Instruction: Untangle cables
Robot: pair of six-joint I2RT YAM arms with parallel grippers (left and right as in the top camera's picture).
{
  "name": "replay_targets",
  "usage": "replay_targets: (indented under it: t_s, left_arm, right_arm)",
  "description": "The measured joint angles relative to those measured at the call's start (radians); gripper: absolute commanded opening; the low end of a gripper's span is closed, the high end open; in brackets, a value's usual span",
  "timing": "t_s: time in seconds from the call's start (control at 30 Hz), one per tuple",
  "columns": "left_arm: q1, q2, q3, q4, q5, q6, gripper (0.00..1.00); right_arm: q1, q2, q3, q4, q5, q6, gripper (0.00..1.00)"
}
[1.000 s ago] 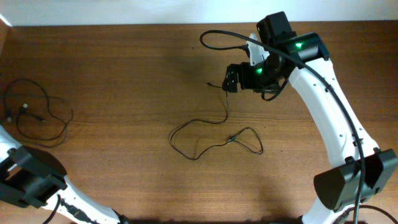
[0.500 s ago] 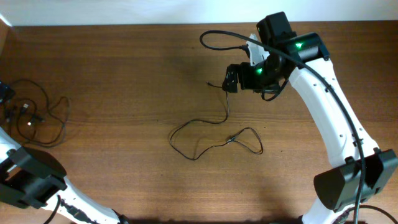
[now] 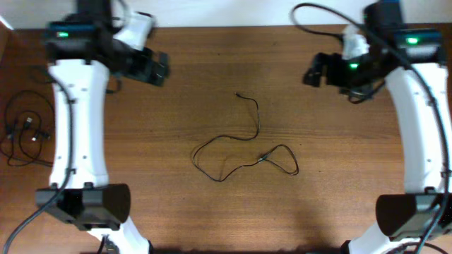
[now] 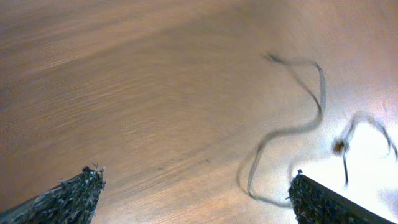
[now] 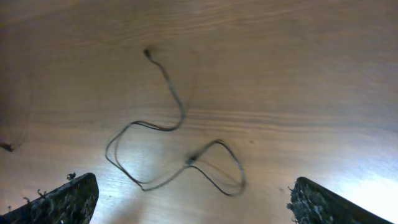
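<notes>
Near the middle of the surface (image 3: pixel 162 120), slightly toward its near edge, lies one thin black cable (image 3: pixel 257 125), spread flat and loose. Its small plug end (image 3: pixel 238 94) points toward the far edge. From there the cord drops in a soft S-bend and swings left into a wide open loop. It then meets a small dark lump (image 3: pixel 262 158) and rounds off in a smaller loop on the right. Whether that lump is a knot or a connector cannot be told. The right wrist view shows the same shape, with the lump where the two loops join; the left wrist view shows it blurred, washed out by glare at one side.

By the left edge, well apart from this cord, a bunch of cables (image 3: pixel 28 123) lies in several overlapping loops, with small plug pieces among them.

The left claw (image 3: pixel 162 69) hangs over the far part of the surface, left of centre. Its fingertips (image 4: pixel 81 190) are spread wide with nothing held between them. The right claw (image 3: pixel 312 70) hangs over the far part, right of centre. Its fingertips (image 5: pixel 71 193) are likewise wide apart and gripping nothing. Both claws are well apart from either cord.
</notes>
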Motion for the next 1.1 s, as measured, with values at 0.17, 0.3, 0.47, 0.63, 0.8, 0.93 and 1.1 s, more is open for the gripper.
replay_targets:
  t_s: [0.17, 0.3, 0.47, 0.63, 0.8, 0.93, 1.1]
  left_arm:
    - [-0.241, 0.004, -0.253, 0.114, 0.000, 0.200, 1.00]
    - [-0.387, 0.013, -0.475, 0.280, -0.001, 0.266, 0.99]
    - [-0.550, 0.013, -0.632, 0.391, 0.001, 0.353, 1.00]
    - [-0.584, 0.013, -0.663, 0.397, -0.009, 0.366, 0.99]
    - [-0.584, 0.032, -0.698, 0.405, -0.013, 0.371, 1.00]
    - [-0.584, 0.118, -0.706, 0.409, -0.016, 0.373, 0.99]
    - [-0.584, 0.162, -0.713, 0.530, -0.123, 0.344, 1.00]
  right_arm:
    - [-0.085, -0.014, 0.004, -0.053, 0.000, -0.042, 1.00]
    - [-0.085, -0.014, 0.005, -0.058, 0.000, -0.056, 0.99]
    - [-0.085, -0.014, 0.005, -0.058, 0.000, -0.060, 0.99]
    - [-0.085, -0.014, 0.005, -0.059, 0.000, -0.060, 0.99]
    - [-0.085, -0.014, 0.005, -0.059, 0.000, -0.060, 0.99]
    - [-0.085, -0.014, 0.005, -0.059, 0.000, -0.060, 0.99]
    - [-0.085, -0.014, 0.005, -0.059, 0.000, -0.064, 0.99]
